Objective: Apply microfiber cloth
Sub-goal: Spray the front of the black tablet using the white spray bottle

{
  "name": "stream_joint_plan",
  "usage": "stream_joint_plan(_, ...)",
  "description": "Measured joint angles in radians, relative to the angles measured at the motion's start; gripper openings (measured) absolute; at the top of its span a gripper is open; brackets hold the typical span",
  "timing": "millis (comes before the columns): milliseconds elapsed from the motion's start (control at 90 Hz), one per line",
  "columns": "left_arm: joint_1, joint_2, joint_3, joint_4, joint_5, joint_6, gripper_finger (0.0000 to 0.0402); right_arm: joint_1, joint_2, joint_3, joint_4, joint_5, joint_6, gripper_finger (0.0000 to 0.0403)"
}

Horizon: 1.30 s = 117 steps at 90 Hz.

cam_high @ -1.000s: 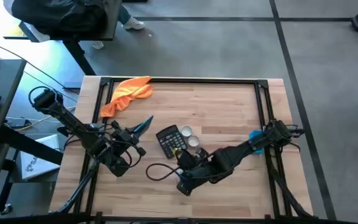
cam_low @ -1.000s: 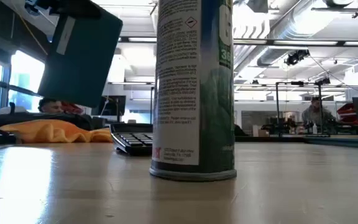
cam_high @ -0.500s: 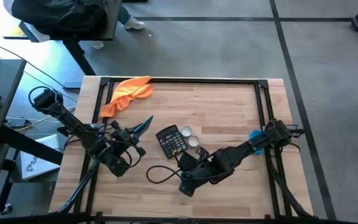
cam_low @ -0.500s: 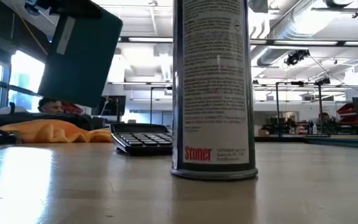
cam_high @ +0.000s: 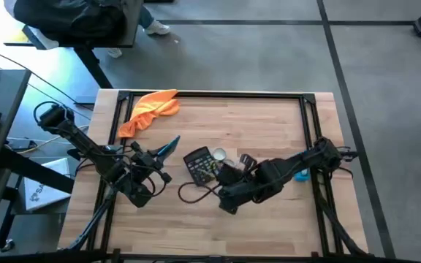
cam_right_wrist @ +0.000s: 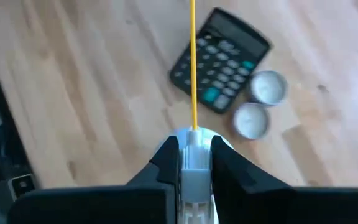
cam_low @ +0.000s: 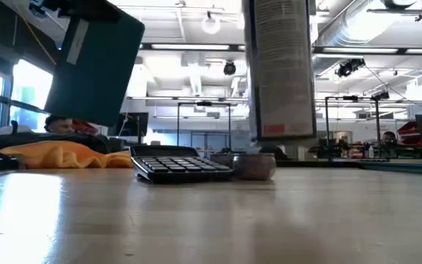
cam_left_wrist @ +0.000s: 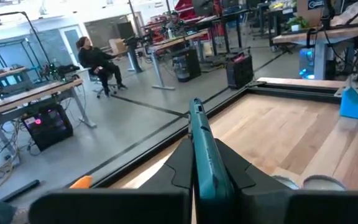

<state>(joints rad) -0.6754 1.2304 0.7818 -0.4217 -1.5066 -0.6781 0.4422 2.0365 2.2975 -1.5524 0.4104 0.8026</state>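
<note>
A spray can (cam_low: pixel 280 70) is being held clamped in the right gripper (cam_right_wrist: pixel 193 163) above the worktop (cam_high: pixel 269 120). The microfiber cloth (cam_high: pixel 148 110) is lying at the far-left corner. The left gripper (cam_left_wrist: pixel 197 163) is being kept closed.

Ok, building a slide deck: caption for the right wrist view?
Right end effector holds a spray can with yellow straw above the calculator.
</note>
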Motion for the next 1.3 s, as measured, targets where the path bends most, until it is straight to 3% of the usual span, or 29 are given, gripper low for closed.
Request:
stream_joint_plan(189,0.0,0.0,0.0,0.0,0.002,0.002,0.0008,-0.047,-0.046,0.028,-0.014,0.029,-0.086,0.0027)
stream_joint_plan(422,-0.017,0.0,0.0,0.0,0.005,0.01,0.0008,-0.157,-0.182,-0.092,-0.017,0.066,-0.152,0.0027)
stream_joint_plan(644,-0.033,0.0,0.0,0.0,-0.014,0.013,0.0008,-0.346,-0.422,-0.413,-0.003,0.063,-0.175,0.0027)
stream_joint_plan(767,-0.033,0.0,0.0,0.0,-0.014,0.017,0.0008,-0.47,-0.603,-0.635,0.103,0.032,-0.183,0.0027)
stream_joint_plan(967,-0.032,0.0,0.0,0.0,-0.015,0.017,0.0008,-0.709,-0.847,-0.933,0.235,-0.096,-0.206,0.0026)
stream_joint_plan(1100,-0.03,0.0,0.0,0.0,-0.024,0.017,0.0008,-0.841,-0.924,-1.067,0.28,-0.16,-0.232,0.0026)
stream_joint_plan(1300,-0.011,0.0,0.0,0.0,-0.021,0.012,0.0008,-0.929,-0.935,-1.146,0.393,-0.216,-0.32,0.0045)
